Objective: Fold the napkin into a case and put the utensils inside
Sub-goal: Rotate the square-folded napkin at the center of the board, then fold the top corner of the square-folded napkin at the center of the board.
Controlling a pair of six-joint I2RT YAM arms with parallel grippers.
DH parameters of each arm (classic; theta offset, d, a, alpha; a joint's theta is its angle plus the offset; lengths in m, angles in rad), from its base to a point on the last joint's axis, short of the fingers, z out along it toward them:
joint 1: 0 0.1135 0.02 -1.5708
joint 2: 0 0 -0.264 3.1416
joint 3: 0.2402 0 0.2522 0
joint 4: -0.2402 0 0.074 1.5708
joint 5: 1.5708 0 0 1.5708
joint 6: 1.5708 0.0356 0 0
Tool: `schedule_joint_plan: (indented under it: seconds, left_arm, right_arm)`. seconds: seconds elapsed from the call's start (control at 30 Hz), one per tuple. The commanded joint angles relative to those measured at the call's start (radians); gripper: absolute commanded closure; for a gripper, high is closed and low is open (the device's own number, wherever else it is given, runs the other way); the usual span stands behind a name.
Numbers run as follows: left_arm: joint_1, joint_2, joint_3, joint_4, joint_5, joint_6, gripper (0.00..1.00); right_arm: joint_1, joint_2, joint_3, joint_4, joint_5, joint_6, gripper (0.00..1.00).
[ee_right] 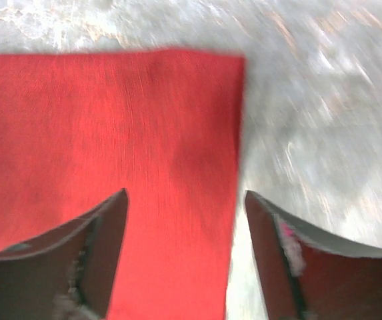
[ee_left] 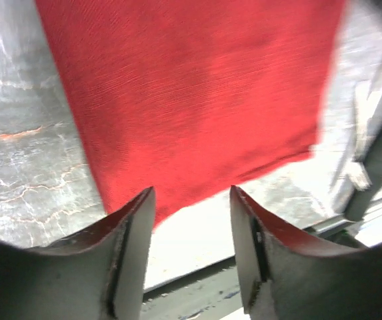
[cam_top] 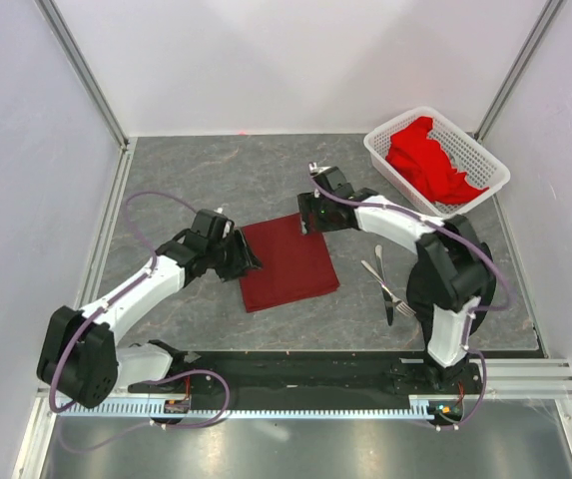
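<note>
Maroon napkin point(cam_top: 288, 261) flat; L tool point(cam_top: 250, 261) at its 9 o'clock, R tool point(cam_top: 308, 228) at 12, both apart; uneven pinch cd skew fold.

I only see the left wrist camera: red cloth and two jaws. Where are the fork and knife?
Observer: The fork and knife lie on the table right of the napkin, not touching it.
Kid: What's the other gripper doing?
Observer: The right gripper is at the napkin's far right corner, jaws open.
Kid: Any other cloth?
Observer: A brighter red cloth sits in a white basket, far right.
</note>
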Motion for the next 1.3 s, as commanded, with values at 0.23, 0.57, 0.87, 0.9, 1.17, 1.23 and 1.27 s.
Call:
schedule_joint_plan:
  seconds: [0.23,0.57,0.87,0.9,1.17,1.23,1.27]
  left_arm:
    - [0.002,-0.076,-0.096,-0.1,0.013,-0.093,0.59]
    - [0.002,-0.119,-0.075,-0.009,0.077,-0.093,0.71]
    - [0.001,0.007,-0.131,0.021,0.083,-0.091,0.81]
    - [-0.001,-0.006,-0.166,0.021,0.057,-0.091,0.8]
    - [0.001,0.007,-0.174,0.009,0.077,-0.064,0.78]
    - [0.001,-0.026,-0.151,-0.012,0.069,-0.053,0.76]
    - [0.002,-0.044,-0.119,-0.031,0.066,-0.045,0.71]
  right_arm:
    - [0.003,-0.439,-0.433,0.029,-0.115,0.241,0.37]
    - [0.003,-0.401,-0.545,0.148,-0.242,0.195,0.73]
    - [0.004,-0.39,-0.614,0.187,-0.227,0.199,0.8]
    - [0.003,-0.393,-0.625,0.185,-0.209,0.196,0.8]
    - [0.014,-0.365,-0.585,0.146,-0.134,0.152,0.82]
    - [0.041,-0.382,-0.532,0.117,-0.118,0.135,0.81]
    - [0.055,-0.385,-0.512,0.106,-0.118,0.129,0.8]
